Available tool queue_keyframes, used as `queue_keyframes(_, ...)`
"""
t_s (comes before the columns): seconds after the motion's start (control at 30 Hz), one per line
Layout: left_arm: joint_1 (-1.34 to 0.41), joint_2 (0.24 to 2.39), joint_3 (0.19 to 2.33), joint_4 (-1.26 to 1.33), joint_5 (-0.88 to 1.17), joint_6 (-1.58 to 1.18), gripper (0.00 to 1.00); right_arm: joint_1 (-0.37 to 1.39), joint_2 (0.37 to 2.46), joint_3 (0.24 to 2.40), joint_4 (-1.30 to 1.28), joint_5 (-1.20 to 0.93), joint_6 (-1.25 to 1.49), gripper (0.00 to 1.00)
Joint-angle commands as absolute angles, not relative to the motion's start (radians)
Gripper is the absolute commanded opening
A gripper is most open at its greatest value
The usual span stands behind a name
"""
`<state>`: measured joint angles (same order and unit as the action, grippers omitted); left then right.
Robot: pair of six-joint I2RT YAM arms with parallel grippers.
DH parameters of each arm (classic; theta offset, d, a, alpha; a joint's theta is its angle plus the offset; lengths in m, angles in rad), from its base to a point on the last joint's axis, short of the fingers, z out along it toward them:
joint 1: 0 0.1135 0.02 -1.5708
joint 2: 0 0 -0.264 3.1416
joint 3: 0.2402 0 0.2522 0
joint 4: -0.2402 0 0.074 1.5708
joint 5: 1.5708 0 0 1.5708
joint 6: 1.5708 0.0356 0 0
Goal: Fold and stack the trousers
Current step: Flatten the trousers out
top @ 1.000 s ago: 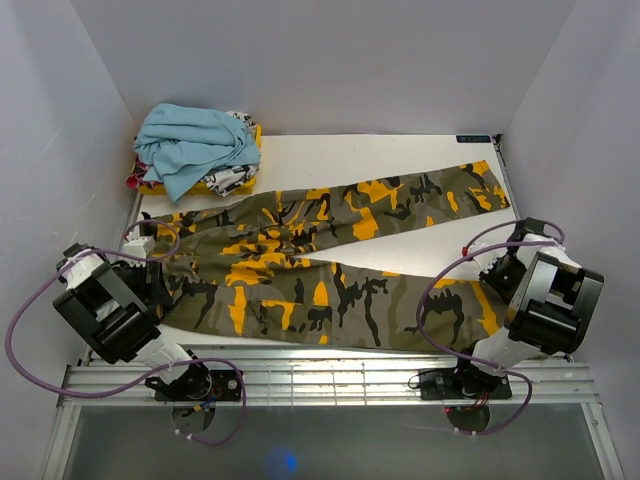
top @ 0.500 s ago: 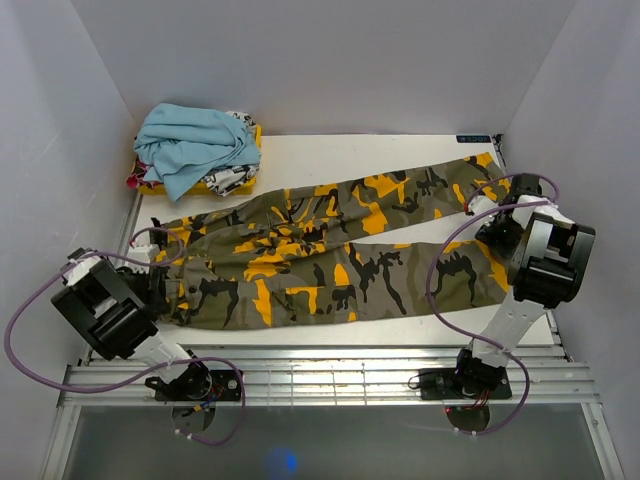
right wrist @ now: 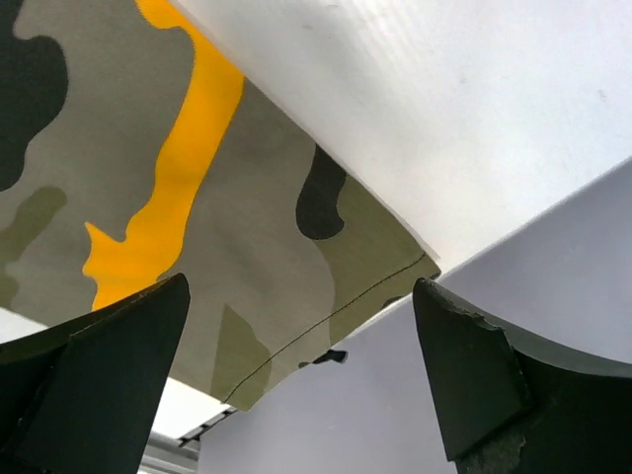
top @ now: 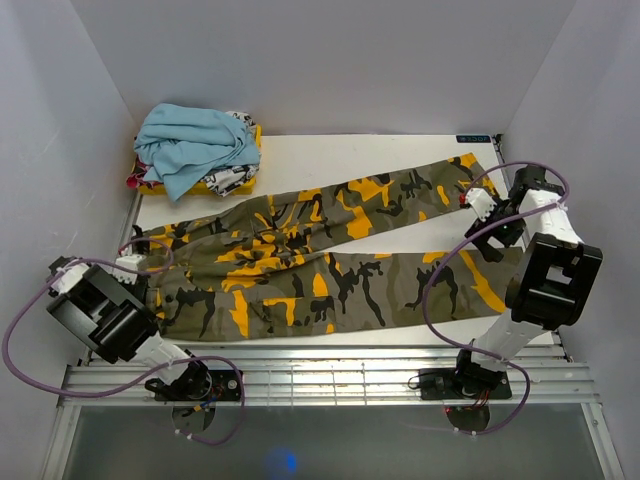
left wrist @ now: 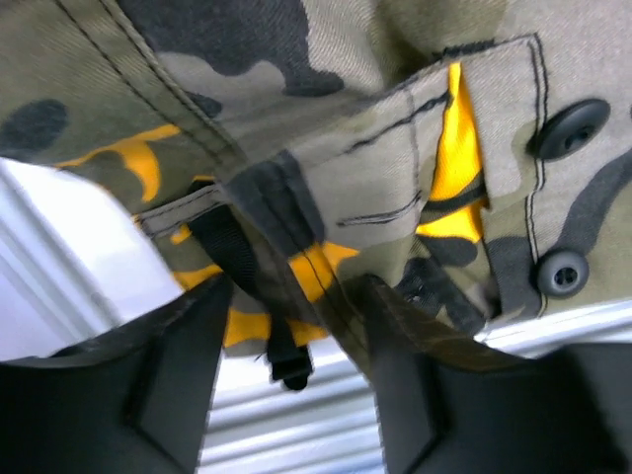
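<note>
The left tool (left wrist: 296, 288) is part-way open over a bunched fold at the waist end of the trousers (top: 300, 270). In its wrist view, camouflage cloth and a dark strap (left wrist: 259, 296) fill the gap between its fingers, but it looks to be standing free rather than holding the waistband. The right tool (right wrist: 301, 286) stands wide with nothing between its fingers, above a leg hem (right wrist: 326, 257) whose corner lies on the bare desk (right wrist: 395, 99) close to the side wall (right wrist: 553, 296). I cannot tell from that view which leg it is. From above, the trousers lie at full length across the desk. Their long axis runs left to right, with the waist toward the left arm and both hems toward the right arm. The far leg slants away to the far right corner, the near leg runs along the near edge, and a wedge of bare desk opens between them. The right arm is the nearer one to the hems and the left to the waist, so the garment spans the space between the two tools. Any fold probably depends on that: either one leg is laid over the other along the long axis, or the hems are carried leftward toward the waist. The light blue garment (top: 195, 145) sits heaped on a printed garment (top: 235, 180) in the far left corner, well apart from the hems.
</note>
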<state>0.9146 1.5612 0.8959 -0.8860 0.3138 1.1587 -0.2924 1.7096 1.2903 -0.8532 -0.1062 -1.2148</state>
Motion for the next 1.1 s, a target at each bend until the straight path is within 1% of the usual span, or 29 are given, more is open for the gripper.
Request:
queue_keyframes(0.0, 0.933, 1.591, 1.015, -1.035, 0.316, 1.264, 0.7, -0.29, 1.701, 1.261, -0.973, -0.184, -1.23, 1.0)
queue_keyframes(0.07, 0.933, 1.589, 1.102, -1.084, 0.409, 1.262, 0.74, -0.288, 1.698, 1.227, -0.959, -0.216, -1.224, 1.0)
queue_keyframes(0.1, 0.933, 1.591, 1.13, -1.127, 0.437, 1.255, 0.75, -0.29, 1.695, 1.217, -0.945, -0.23, -1.223, 0.95)
queue_keyframes(0.23, 0.931, 1.597, 1.278, -1.193, 0.612, 1.201, 0.76, -0.281, 1.732, 1.151, -0.891, -0.236, -1.184, 0.91)
queue_keyframes(0.3, 0.924, 1.603, 1.359, -1.193, 0.708, 1.166, 0.77, -0.278, 1.749, 1.08, -0.876, -0.235, -1.178, 0.9)
queue_keyframes(0.4, 0.875, 1.657, 1.439, -1.183, 0.761, 1.08, 0.76, -0.27, 1.724, 0.939, -0.79, -0.204, -1.195, 0.9)
queue_keyframes(0.5, 0.795, 1.742, 1.538, -1.16, 0.764, 1.003, 0.71, -0.247, 1.717, 0.864, -0.767, -0.19, -1.2, 0.88)
queue_keyframes(0.63, 0.69, 1.805, 1.574, -1.045, 0.735, 0.98, 0.67, -0.232, 1.675, 0.839, -0.804, -0.216, -1.215, 0.88)
queue_keyframes(0.73, 0.637, 1.856, 1.595, -1.032, 0.732, 1.118, 0.66, -0.232, 1.637, 0.932, -0.922, -0.287, -1.229, 0.91)
queue_keyframes(0.77, 0.618, 1.873, 1.632, -1.032, 0.72, 1.184, 0.66, -0.232, 1.611, 0.968, -0.951, -0.304, -1.229, 0.93)
queue_keyframes(0.8, 0.615, 1.909, 1.655, -1.04, 0.716, 1.218, 0.66, -0.232, 1.602, 1.009, -0.998, -0.323, -1.229, 0.97)
queue_keyframes(0.83, 0.614, 1.931, 1.681, -1.051, 0.712, 1.257, 0.66, -0.233, 1.595, 1.102, -1.015, -0.34, -1.226, 0.98)
queue_keyframes(0.9, 0.601, 1.988, 1.752, -1.072, 0.675, 1.354, 0.66, -0.232, 1.603, 1.199, -1.023, -0.365, -1.206, 0.93)
queue_keyframes(0.97, 0.595, 2.028, 1.791, -1.115, 0.643, 1.428, 0.66, -0.232, 1.649, 1.331, -0.974, -0.361, -1.175, 0.92)
queue_keyframes(1.03, 0.584, 2.075, 1.838, -1.198, 0.589, 1.528, 0.66, -0.233, 1.696, 1.409, -0.893, -0.35, -1.154, 0.91)
queue_keyframes(1.07, 0.583, 2.088, 1.848, -1.222, 0.58, 1.552, 0.66, -0.232, 1.759, 1.493, -0.879, -0.341, -1.147, 0.9)
